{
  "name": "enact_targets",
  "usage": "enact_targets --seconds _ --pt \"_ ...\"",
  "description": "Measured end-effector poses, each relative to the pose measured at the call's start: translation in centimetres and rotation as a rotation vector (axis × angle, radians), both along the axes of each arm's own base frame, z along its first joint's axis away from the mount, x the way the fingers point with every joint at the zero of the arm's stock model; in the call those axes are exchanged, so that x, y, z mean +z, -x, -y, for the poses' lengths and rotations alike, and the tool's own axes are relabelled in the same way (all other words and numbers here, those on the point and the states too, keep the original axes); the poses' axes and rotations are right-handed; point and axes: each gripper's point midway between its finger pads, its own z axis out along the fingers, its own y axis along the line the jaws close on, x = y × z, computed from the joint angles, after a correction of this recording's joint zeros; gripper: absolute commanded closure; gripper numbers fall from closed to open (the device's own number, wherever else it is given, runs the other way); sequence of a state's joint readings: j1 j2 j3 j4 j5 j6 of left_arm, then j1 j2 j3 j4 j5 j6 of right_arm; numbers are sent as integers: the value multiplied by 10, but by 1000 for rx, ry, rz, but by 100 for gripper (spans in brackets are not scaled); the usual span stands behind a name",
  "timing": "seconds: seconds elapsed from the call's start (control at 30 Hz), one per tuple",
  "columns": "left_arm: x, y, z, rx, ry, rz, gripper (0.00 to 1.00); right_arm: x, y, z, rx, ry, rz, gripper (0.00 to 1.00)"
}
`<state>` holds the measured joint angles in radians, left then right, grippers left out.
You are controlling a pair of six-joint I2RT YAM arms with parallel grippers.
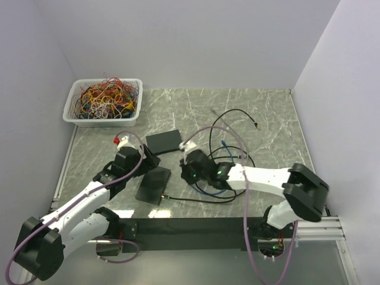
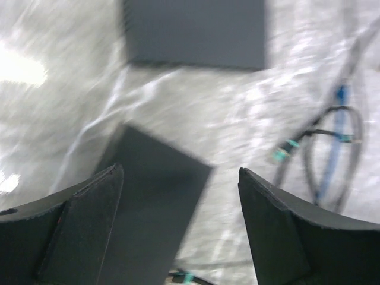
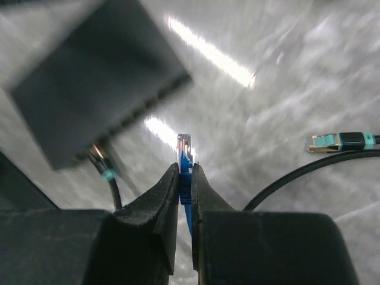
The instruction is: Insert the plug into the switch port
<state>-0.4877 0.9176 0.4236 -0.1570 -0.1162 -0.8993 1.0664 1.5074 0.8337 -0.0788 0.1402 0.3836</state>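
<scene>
My right gripper (image 3: 185, 170) is shut on a blue plug (image 3: 185, 155), whose clear tip pokes out past the fingertips. The plug points toward the port face of a black switch (image 3: 95, 89) and hangs a short way from it, not touching. In the top view this switch (image 1: 153, 185) lies near the front edge, with my right gripper (image 1: 186, 166) just to its right. A black cable with a teal boot (image 3: 107, 176) is plugged into it. My left gripper (image 2: 181, 172) is open and empty above the switch's (image 2: 148, 202) far end.
A second black switch (image 1: 163, 141) lies farther back. Loose black and blue cables (image 1: 228, 160) loop over the table's middle right, with a free teal-booted plug (image 3: 341, 141) nearby. A white basket of tangled wires (image 1: 104, 101) stands at the back left.
</scene>
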Motion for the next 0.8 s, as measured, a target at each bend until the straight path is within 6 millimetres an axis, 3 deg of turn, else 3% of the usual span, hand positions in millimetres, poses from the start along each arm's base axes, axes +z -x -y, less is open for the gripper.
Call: enact_targets --seconds 0.2,0.4,0.6,0.8 --pt "60 -14 24 -104 106 190 22 51 -27 4 19 -276 21 100" --pt "105 -10 57 -263 265 348 30 81 -4 -23 222 -431 -1 100" --pt "113 -1 76 -362 323 386 37 98 9 -34 320 -510 -4 100" --pt "110 3 83 -386 325 372 39 104 6 -36 320 -533 8 100"
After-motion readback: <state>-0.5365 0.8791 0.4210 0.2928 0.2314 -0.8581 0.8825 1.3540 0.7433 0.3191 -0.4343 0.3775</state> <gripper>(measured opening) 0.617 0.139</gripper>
